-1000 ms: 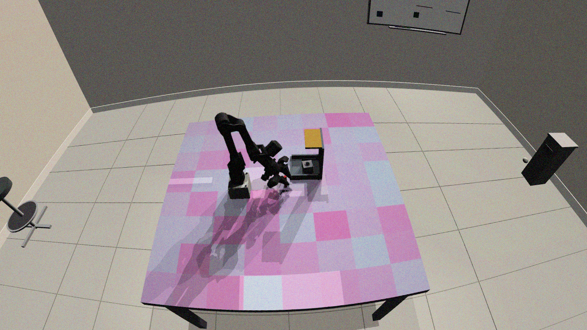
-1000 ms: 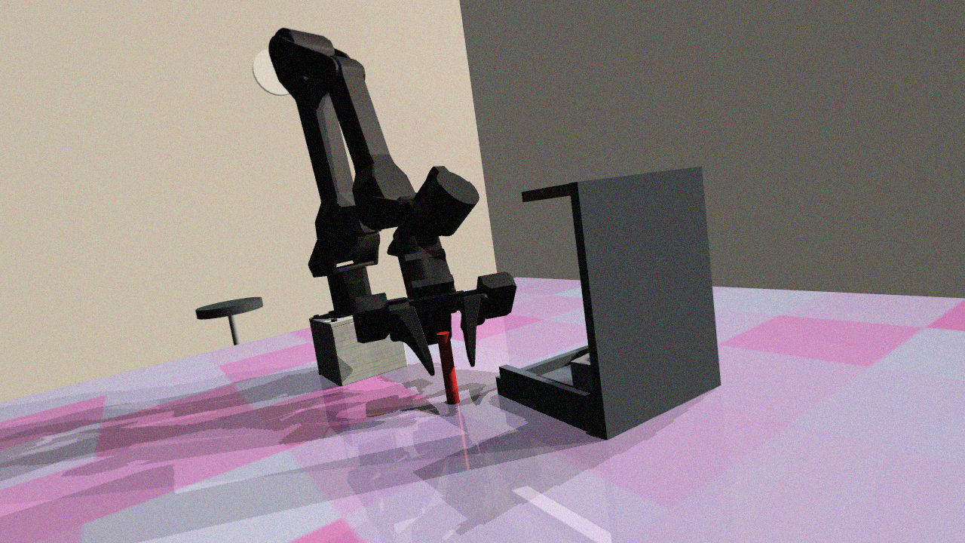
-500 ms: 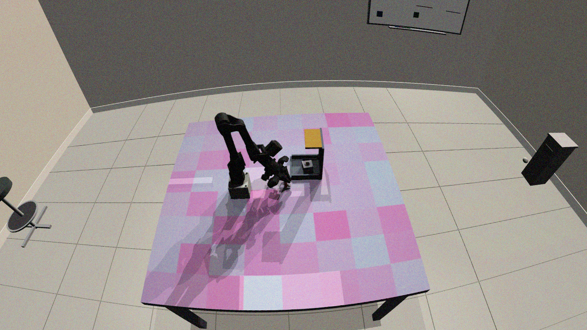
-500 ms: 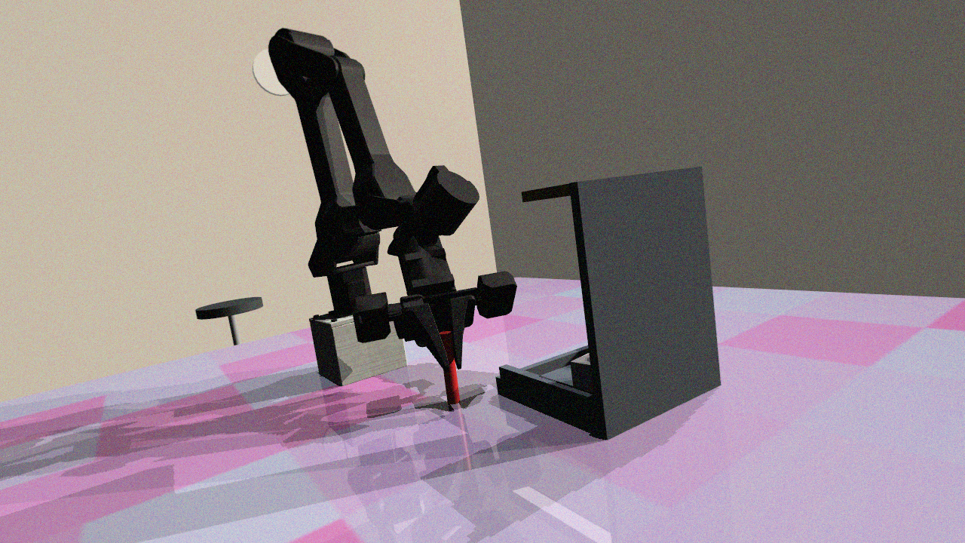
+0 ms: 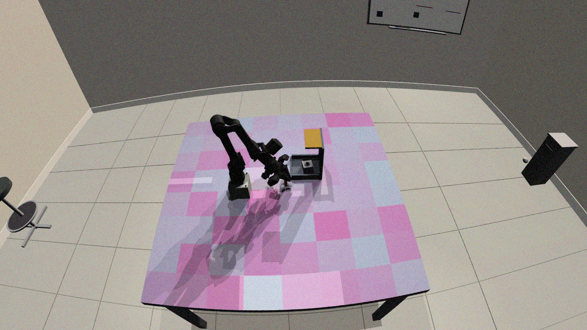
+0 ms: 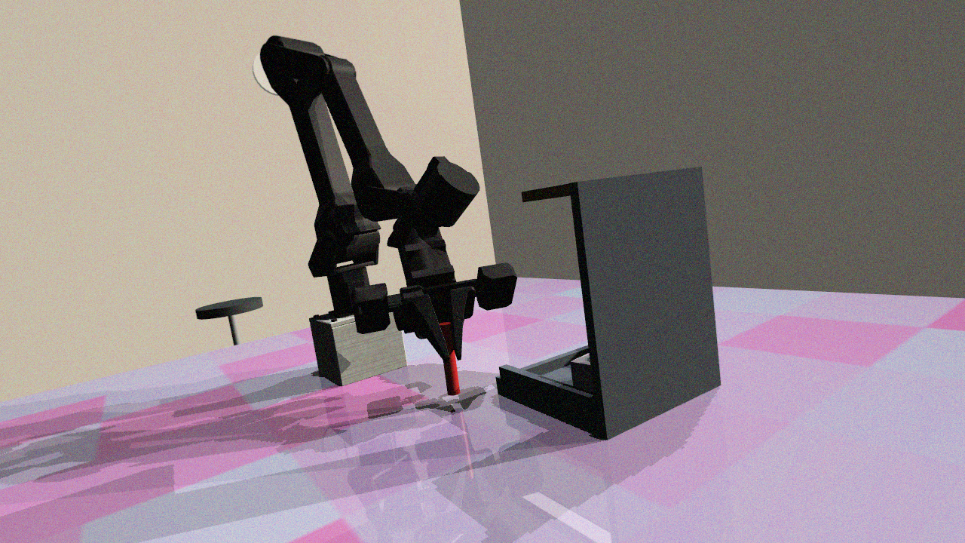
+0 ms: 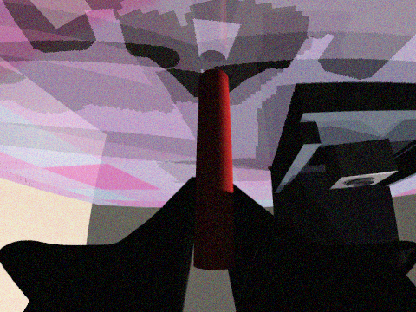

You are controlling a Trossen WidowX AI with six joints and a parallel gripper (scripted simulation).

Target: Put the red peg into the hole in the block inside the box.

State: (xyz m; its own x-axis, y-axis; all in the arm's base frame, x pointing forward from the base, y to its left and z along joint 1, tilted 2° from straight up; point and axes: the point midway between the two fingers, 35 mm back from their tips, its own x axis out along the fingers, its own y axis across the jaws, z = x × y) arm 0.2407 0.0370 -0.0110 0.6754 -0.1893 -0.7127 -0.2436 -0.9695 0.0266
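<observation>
My gripper (image 5: pixel 287 179) (image 6: pixel 452 357) (image 7: pixel 208 185) is shut on the red peg (image 6: pixel 452 378) (image 7: pixel 217 152), with a fingertip on each side of its upper part. The peg is about upright. Its lower end is a little above the table, with a small gap to its reflection. The box (image 5: pixel 306 178) (image 6: pixel 647 290) (image 7: pixel 283 126) is beside the gripper, to the right in all views. Its orange-topped roof (image 5: pixel 312 138) (image 6: pixel 547 192) sticks out from the back wall. The block (image 5: pixel 308 168) (image 7: pixel 360 157) is on the box floor under it, its hole (image 5: pixel 307 163) (image 7: pixel 362 181) visible and empty.
A low front lip (image 6: pixel 546 400) and low side walls edge the box floor. The arm's pale base block (image 5: pixel 240 190) (image 6: pixel 364 351) stands behind the gripper on the patchwork table (image 5: pixel 295 287) (image 6: pixel 823 341). A stool (image 5: pixel 22 215) (image 6: pixel 229 308) is off the table.
</observation>
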